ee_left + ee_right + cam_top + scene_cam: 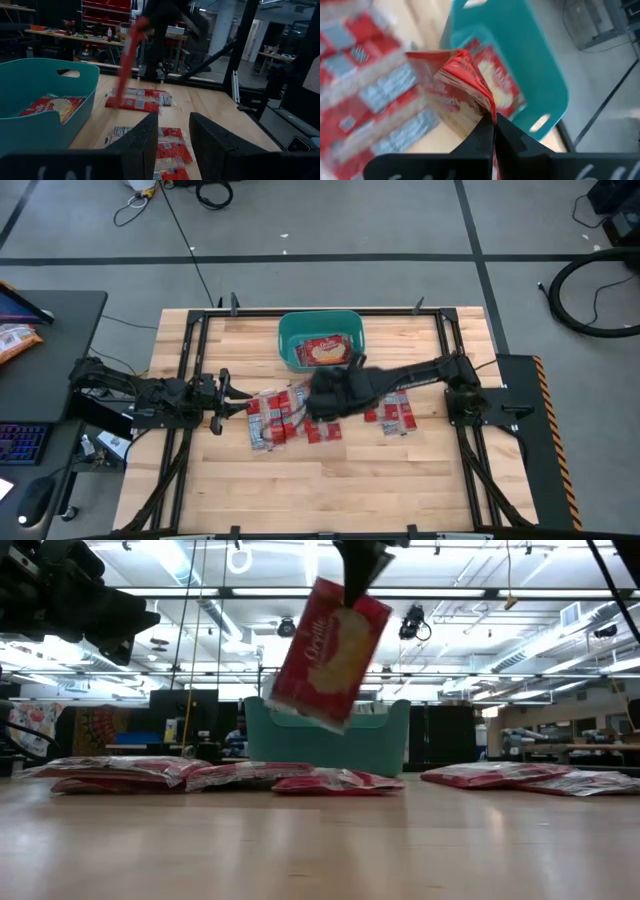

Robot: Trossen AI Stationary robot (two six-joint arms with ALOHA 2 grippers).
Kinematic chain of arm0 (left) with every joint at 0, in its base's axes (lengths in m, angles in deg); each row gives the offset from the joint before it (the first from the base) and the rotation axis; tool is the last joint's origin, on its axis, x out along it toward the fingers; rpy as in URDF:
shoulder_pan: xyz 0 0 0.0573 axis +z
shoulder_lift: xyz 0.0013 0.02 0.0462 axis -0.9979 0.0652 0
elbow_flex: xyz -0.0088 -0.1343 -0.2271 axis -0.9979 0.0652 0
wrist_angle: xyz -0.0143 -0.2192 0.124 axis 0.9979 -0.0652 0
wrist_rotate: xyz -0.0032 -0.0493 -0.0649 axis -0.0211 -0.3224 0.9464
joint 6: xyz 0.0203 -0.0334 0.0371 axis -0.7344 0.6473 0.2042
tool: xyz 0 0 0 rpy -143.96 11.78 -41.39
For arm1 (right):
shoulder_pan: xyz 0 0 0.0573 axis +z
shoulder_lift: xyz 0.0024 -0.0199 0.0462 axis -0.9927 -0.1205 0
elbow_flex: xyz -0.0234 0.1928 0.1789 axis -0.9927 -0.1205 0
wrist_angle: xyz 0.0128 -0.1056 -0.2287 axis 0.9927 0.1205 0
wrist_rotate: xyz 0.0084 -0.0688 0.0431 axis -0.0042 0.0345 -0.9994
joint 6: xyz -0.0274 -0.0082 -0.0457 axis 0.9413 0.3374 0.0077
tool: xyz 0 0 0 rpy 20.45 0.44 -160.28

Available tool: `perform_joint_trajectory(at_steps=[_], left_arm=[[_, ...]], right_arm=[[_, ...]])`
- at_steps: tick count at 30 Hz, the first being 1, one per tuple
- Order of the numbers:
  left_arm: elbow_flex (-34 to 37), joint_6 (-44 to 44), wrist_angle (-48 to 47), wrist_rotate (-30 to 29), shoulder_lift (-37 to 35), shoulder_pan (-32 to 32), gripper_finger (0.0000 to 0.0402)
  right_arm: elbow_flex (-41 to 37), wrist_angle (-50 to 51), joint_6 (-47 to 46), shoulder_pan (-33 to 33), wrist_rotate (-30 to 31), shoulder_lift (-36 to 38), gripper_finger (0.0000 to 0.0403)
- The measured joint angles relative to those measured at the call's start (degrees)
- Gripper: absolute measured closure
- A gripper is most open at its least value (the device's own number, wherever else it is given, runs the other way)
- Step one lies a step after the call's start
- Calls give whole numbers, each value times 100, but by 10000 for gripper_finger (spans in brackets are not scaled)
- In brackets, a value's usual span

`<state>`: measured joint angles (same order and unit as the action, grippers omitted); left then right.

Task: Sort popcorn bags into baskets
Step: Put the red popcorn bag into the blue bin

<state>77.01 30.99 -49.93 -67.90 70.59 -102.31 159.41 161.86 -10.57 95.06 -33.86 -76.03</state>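
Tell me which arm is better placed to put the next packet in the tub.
Right. Its gripper is shut on a packet hanging beside the teal tub; the left gripper is open and empty.

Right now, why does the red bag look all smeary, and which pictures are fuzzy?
In the left wrist view the held popcorn bag is a streaked red smear, likely motion blur; in the right wrist view the loose packets look soft while the right gripper pinching the bag stays crisp; in the low view bright ceiling lights glare behind the teal tub.
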Motion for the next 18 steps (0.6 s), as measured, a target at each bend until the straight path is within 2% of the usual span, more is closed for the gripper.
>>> perform_joint_trajectory(at_steps=[6,9,18], left_arm=[[1,1,0,1,1,0,285],[1,0,0,0,0,2,285],[2,0,0,0,-1,-1,285]], right_arm=[[629,-228,602,-375,561,7,394],[749,-604,975,-616,637,13,394],[464,-1547,1322,-1522,-456,-25,394]])
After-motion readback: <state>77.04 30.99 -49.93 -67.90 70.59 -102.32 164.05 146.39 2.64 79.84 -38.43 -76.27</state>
